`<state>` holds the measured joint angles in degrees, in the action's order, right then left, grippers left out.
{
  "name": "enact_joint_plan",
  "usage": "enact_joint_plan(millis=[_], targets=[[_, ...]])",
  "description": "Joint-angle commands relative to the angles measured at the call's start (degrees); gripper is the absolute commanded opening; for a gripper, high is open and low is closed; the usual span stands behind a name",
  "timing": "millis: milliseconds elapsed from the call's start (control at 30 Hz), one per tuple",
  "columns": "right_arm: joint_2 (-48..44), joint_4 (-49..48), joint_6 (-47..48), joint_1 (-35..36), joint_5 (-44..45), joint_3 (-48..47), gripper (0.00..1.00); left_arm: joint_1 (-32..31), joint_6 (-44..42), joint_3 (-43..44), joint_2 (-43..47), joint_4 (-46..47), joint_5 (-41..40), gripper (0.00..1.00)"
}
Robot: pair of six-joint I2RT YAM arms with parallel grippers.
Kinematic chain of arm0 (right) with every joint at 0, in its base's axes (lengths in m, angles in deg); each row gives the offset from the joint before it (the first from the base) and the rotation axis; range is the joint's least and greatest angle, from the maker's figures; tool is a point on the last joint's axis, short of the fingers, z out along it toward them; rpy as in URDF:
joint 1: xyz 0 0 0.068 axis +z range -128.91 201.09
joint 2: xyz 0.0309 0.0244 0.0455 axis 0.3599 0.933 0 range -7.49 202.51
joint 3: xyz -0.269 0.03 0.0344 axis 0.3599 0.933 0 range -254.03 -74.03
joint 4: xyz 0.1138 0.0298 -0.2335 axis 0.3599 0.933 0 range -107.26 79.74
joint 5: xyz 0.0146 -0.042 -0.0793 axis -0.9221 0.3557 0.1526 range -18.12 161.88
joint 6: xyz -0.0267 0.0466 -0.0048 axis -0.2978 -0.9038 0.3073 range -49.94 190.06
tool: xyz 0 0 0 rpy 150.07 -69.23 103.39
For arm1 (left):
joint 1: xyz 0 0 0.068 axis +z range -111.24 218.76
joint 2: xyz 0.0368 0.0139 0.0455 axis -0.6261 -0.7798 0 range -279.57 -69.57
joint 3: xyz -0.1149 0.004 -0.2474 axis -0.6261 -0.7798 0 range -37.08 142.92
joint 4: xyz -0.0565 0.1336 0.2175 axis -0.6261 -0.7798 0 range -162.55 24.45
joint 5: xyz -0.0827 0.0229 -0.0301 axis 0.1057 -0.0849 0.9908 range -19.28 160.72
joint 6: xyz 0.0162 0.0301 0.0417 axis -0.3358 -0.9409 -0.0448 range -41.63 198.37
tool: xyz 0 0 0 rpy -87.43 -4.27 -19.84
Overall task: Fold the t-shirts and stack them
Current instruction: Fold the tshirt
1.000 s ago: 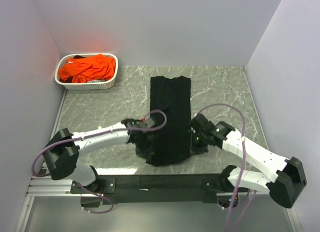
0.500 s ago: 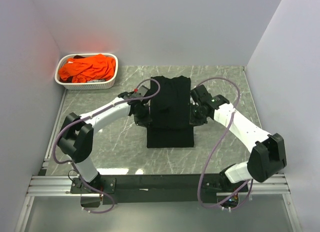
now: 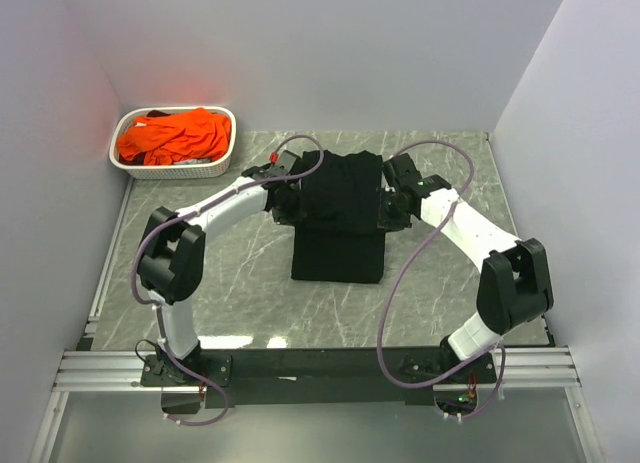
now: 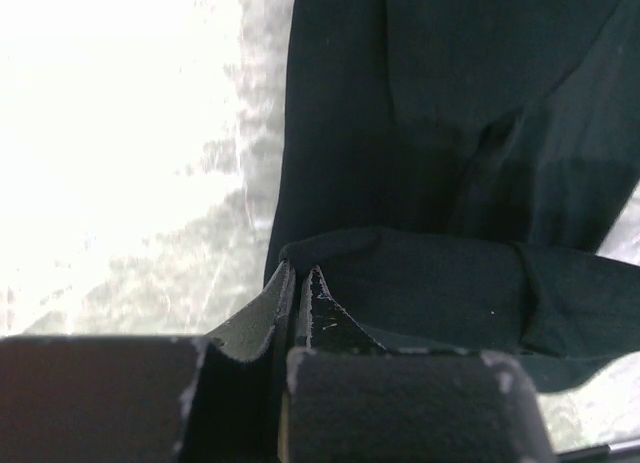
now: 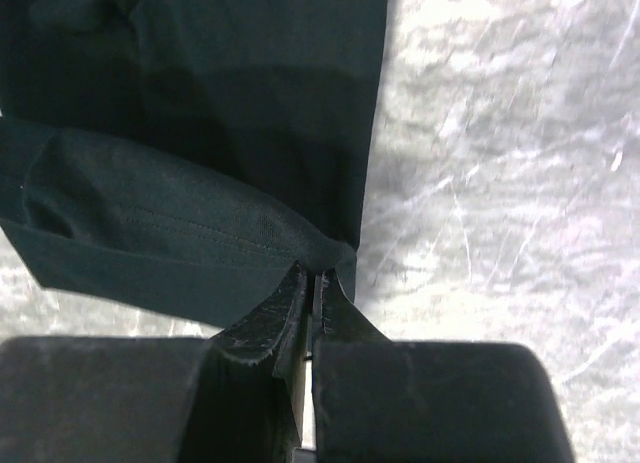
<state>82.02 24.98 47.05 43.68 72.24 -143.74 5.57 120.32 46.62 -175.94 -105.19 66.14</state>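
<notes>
The black t-shirt [image 3: 338, 223] lies in the middle of the table as a narrow strip, its near part folded back over the far part. My left gripper [image 3: 288, 205] is shut on the shirt's left edge; the wrist view shows the black cloth [image 4: 440, 183] pinched at my fingertips [image 4: 298, 275]. My right gripper [image 3: 388, 209] is shut on the shirt's right edge, and its wrist view shows the hemmed fold [image 5: 190, 233] held at the tips [image 5: 313, 275]. Orange t-shirts [image 3: 175, 135] lie bunched in the basket.
A white latticed basket [image 3: 200, 167] stands at the back left corner against the left wall. The grey marble tabletop [image 3: 200, 273] runs to walls at the back and sides. A black rail [image 3: 320, 363] with the arm bases lies along the near edge.
Both grippers have carried the shirt's near end up and away toward the far end, folding it over. The visible strip is much shorter than a second ago.
</notes>
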Motion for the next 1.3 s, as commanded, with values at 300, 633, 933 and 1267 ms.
enact_joint_plan(millis=[300, 633, 933, 1267], targets=[[6.19, -8.83, 0.51, -3.43, -0.18, -2.62, 0.00, 1.55, -4.86, 4.72, -4.99, 7.90, -5.79, 0.01], [10.59, -14.55, 0.06, -4.57, -0.18, -1.65, 0.00, 1.90, -6.01, 4.98, -8.94, 12.21, -8.43, 0.01], [11.92, -15.96, 1.20, -4.66, -0.18, -2.09, 0.17, 1.99, -3.46, 4.19, -9.66, 13.44, -9.31, 0.35], [-2.67, -20.08, 3.13, -3.26, -8.25, 3.17, 0.38, 1.73, 2.07, -3.88, 6.60, 13.18, -10.02, 0.63]])
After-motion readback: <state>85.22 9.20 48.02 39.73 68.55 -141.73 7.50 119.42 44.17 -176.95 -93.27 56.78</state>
